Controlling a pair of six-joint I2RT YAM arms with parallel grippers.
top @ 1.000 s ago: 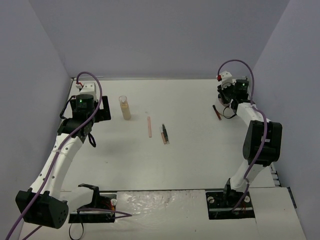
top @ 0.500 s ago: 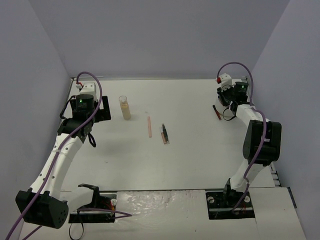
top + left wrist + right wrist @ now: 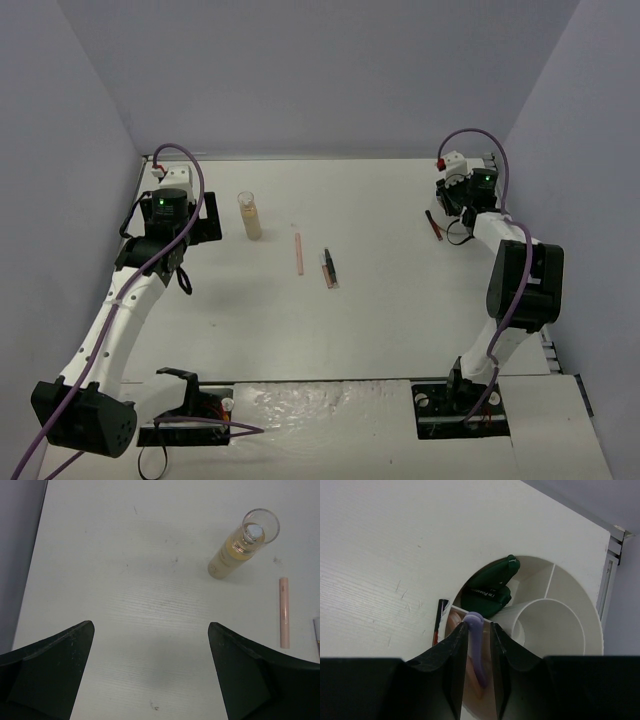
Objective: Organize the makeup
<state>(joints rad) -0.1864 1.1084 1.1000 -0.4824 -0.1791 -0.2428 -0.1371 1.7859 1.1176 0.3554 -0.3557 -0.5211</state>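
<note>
- left tool [image 3: 150, 625] is seen wide open, nothing held; beige bottle [image 3: 243, 545] stands upright ahead on the surface [image 3: 125, 580], with pink stick [image 3: 284, 612] lying to its right.
- right tool [image 3: 478, 626] is narrowly parted around lilac stick [image 3: 477, 655] over white divided bowl [image 3: 570, 587]; whether it is gripped cannot be told.
- green discs [image 3: 490, 587] lie in an outer compartment.

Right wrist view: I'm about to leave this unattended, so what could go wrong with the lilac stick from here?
The lilac stick sits between the right gripper's fingers close to the white bowl's rim; released there, it might tip out onto the table, where a dark red stick lies just outside. It could also land on the green discs in the next compartment.
</note>
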